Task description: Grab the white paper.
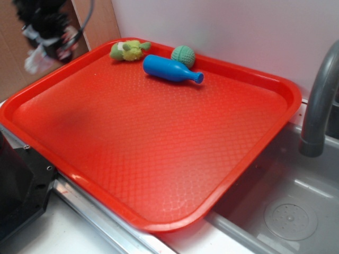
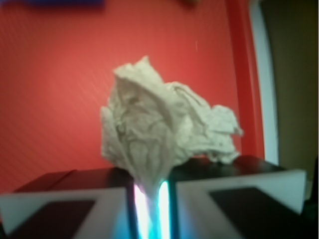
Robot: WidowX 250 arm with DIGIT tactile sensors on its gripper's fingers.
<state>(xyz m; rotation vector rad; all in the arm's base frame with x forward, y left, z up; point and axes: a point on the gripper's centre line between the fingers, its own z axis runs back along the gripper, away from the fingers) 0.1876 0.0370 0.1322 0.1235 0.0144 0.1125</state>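
Observation:
In the wrist view the white paper (image 2: pixel 159 127), a lumpy crumpled wad, is pinched between my gripper's (image 2: pixel 149 191) two black-and-white fingers (image 2: pixel 89 199), which are shut on its lower end. It hangs above the red tray (image 2: pixel 55 84). In the exterior view my gripper (image 1: pixel 47 39) is blurred at the top left, near the tray's left rim and well above it, with the white paper (image 1: pixel 37 59) in it.
On the red tray (image 1: pixel 159 143) a yellow-green plush toy (image 1: pixel 128 50), a blue toy bottle (image 1: pixel 170 69) lying on its side and a green ball (image 1: pixel 183 55) sit along the far edge. A grey faucet (image 1: pixel 318 100) and sink (image 1: pixel 288 211) stand at right.

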